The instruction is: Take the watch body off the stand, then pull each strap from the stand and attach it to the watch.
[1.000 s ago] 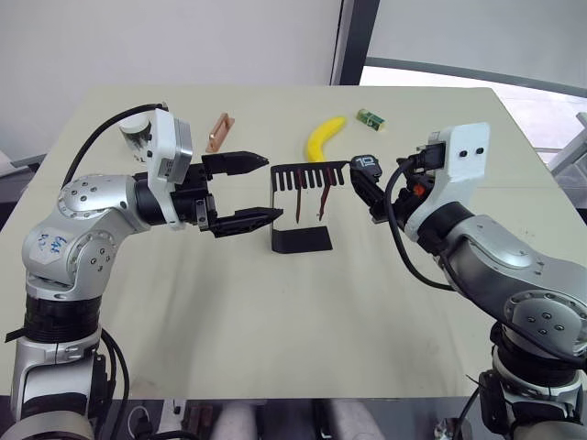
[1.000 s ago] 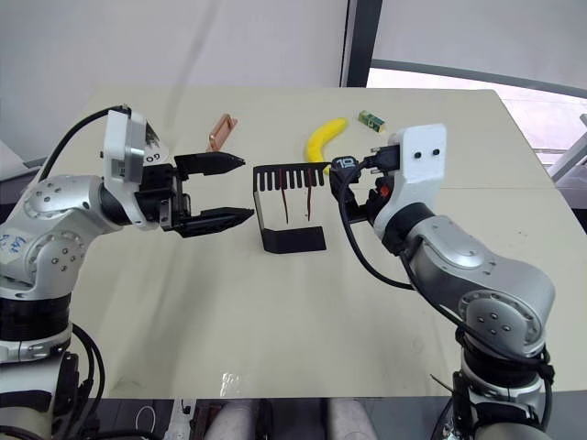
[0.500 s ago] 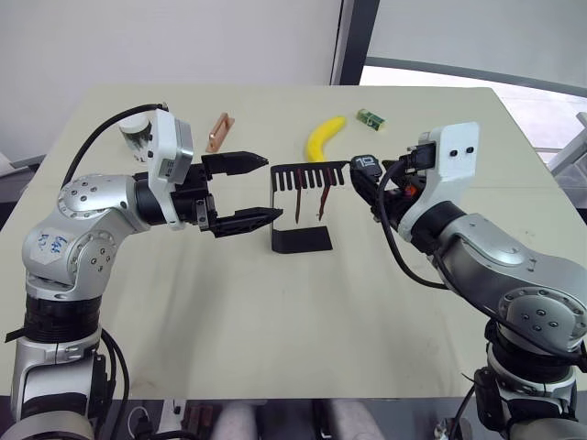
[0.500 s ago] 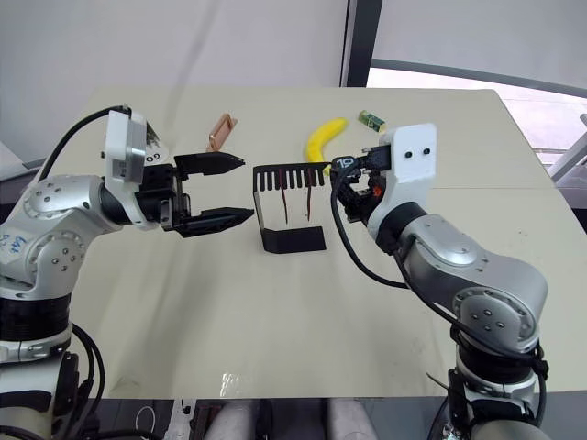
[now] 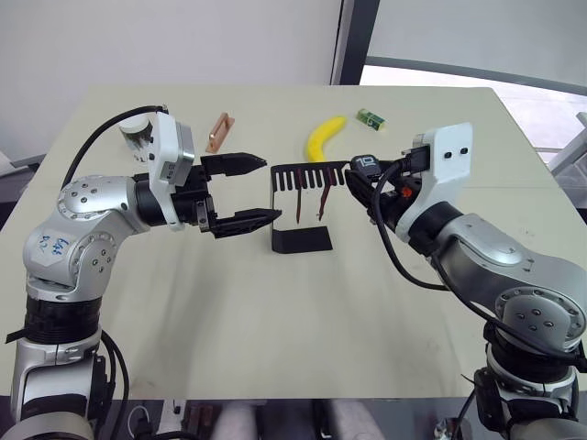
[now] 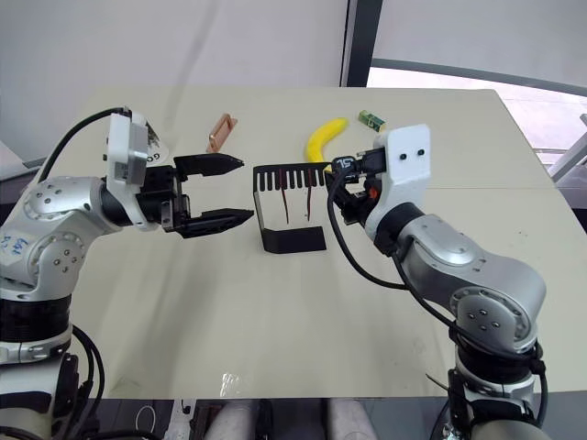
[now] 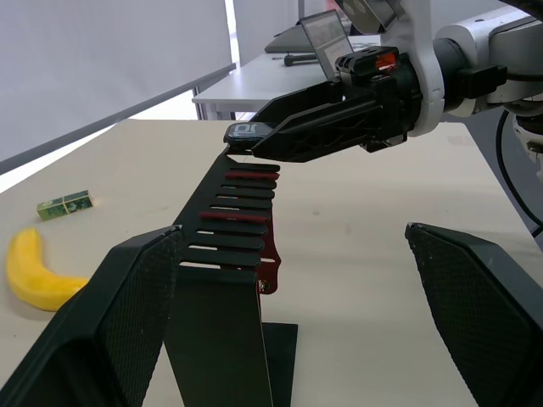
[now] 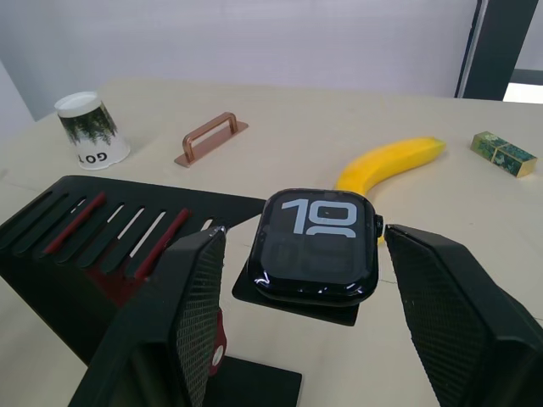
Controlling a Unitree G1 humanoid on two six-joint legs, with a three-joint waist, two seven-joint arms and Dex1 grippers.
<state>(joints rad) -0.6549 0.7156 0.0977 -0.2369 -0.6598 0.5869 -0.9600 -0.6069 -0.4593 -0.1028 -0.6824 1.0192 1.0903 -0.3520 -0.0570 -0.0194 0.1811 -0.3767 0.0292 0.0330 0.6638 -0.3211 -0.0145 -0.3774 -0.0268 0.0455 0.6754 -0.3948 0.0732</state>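
Plainly the first step is in hand: the watch point(image 8: 318, 246) sits on the end of the stand point(image 5: 298, 206), and the right gripper point(image 8: 301, 280) has its fingers spread to either side of it, not yet closed on it. The two straps point(image 5: 312, 198) hang from the comb slots. The left gripper point(image 5: 248, 192) hovers wide open beside the stand, holding nothing. Next, the right fingers likely need to close on the watch and lift it off without tipping the stand.
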